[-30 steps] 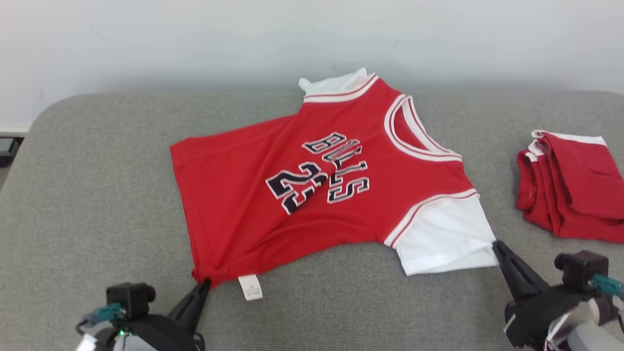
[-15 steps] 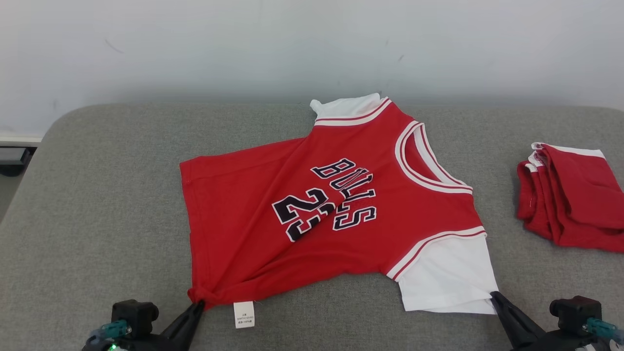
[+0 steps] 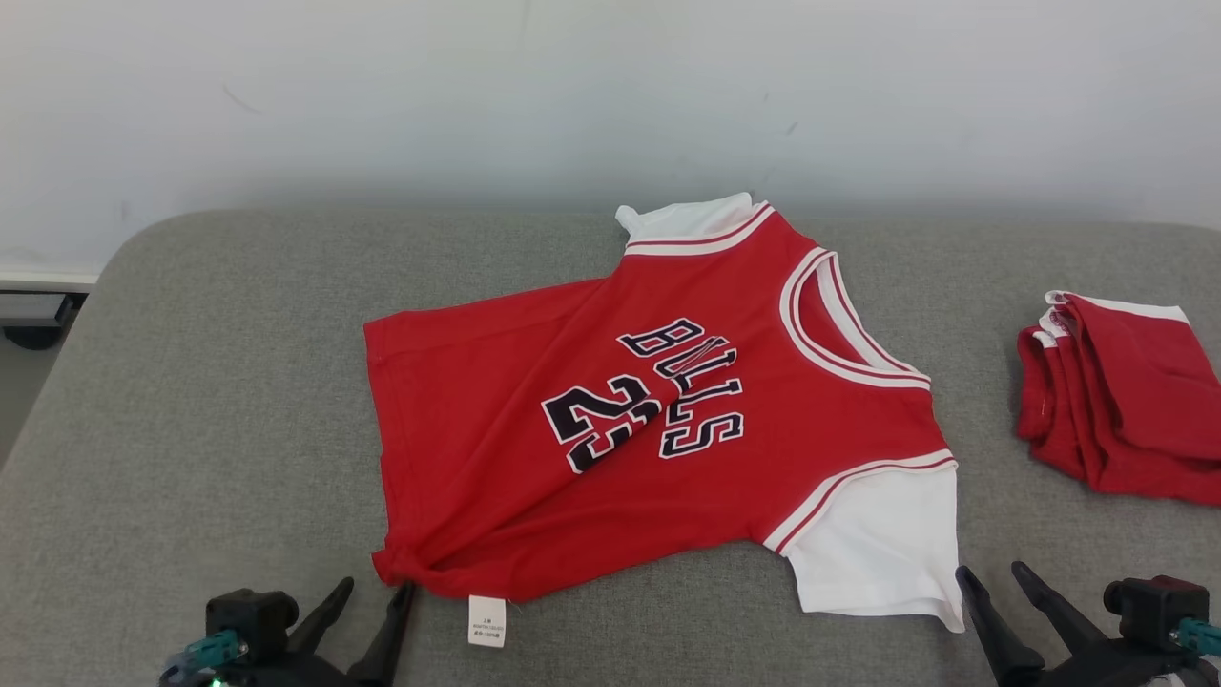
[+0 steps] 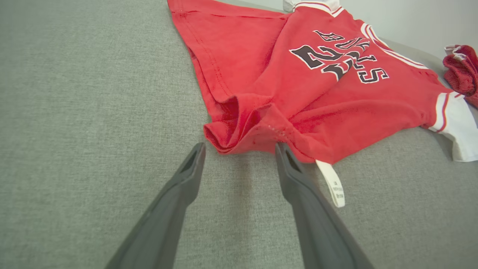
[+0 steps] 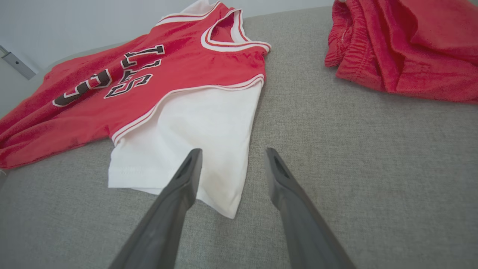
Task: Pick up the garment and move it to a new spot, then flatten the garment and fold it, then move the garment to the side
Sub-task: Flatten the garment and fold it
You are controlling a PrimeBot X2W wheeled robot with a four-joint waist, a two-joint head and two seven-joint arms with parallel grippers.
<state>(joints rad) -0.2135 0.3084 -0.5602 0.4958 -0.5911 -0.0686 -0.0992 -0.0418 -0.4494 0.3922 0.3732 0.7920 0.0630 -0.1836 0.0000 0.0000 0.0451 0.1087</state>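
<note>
Head view: your left gripper (image 3: 374,587) has its fingers spread and holds nothing, tips at the bunched hem corner of the red jersey with white sleeves and black lettering (image 3: 496,382). It lies front up on the grey cloth-covered table (image 3: 191,382), ahead of both grippers. Your right gripper (image 3: 992,572) is also spread and empty, at the near white sleeve's corner. Beyond it, apart from the jersey, sits a folded red cloth pile (image 3: 1126,401).
</note>
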